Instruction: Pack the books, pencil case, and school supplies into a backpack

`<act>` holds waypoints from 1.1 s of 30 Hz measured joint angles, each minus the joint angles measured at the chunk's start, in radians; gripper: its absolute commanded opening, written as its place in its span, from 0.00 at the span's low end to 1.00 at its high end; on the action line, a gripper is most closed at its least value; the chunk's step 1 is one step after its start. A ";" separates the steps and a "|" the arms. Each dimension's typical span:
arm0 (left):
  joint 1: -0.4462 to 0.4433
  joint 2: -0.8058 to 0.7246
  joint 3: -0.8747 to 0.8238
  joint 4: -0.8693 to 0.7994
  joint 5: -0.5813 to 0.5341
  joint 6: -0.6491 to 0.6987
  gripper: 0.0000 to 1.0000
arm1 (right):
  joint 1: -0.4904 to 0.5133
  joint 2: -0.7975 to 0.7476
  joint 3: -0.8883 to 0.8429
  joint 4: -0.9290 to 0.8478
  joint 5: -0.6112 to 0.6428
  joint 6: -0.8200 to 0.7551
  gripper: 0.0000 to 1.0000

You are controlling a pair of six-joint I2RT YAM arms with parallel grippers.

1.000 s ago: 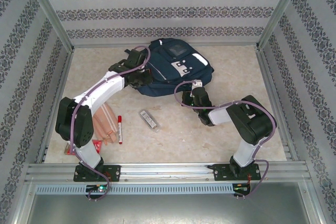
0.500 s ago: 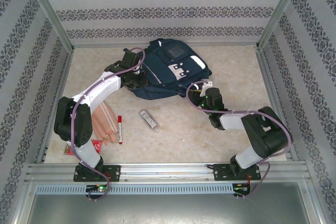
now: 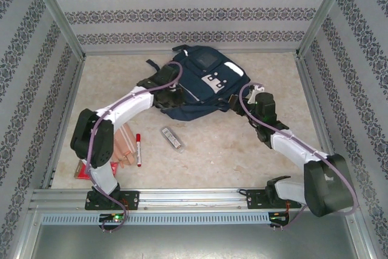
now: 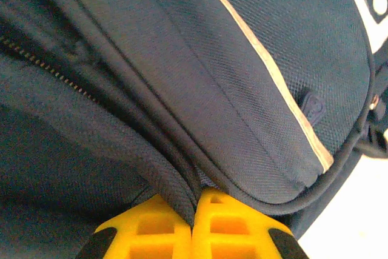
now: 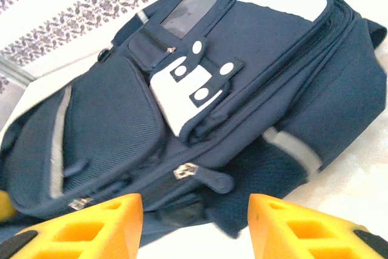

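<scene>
The navy backpack (image 3: pixel 206 83) lies at the back middle of the table, white patches up. My left gripper (image 3: pixel 171 93) is at its left edge; in the left wrist view the yellow fingers (image 4: pixel 159 228) are shut on a fold of backpack (image 4: pixel 182 89) fabric beside a zipper seam. My right gripper (image 3: pixel 244 100) stands open at the bag's right side, just short of the backpack (image 5: pixel 200 89), facing a zipper pull (image 5: pixel 206 177). The clear pencil case (image 3: pixel 171 139), the red-capped marker (image 3: pixel 138 149) and the peach striped item (image 3: pixel 124 144) lie on the table. The books are out of view.
A small red packet (image 3: pixel 82 173) lies at the front left corner, partly behind the left arm's base. Patterned walls with metal posts close in the table on three sides. Bare tabletop (image 3: pixel 218 150) lies between the pencil case and the right arm.
The right arm swung right and reached forward to the bag's right side while its jaws opened. The left gripper stayed shut on the fabric and shifted right, tugging the bag slightly.
</scene>
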 measured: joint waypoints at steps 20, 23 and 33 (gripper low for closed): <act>-0.113 -0.104 0.031 0.105 0.292 0.030 0.45 | 0.105 0.073 0.317 -0.727 0.034 0.407 0.53; -0.012 -0.172 -0.009 0.072 0.248 0.048 0.46 | 0.181 0.144 0.377 -0.796 0.021 0.496 0.56; 0.143 -0.043 -0.027 -0.018 0.084 0.160 0.50 | 0.272 0.376 0.571 -0.866 -0.006 0.653 0.64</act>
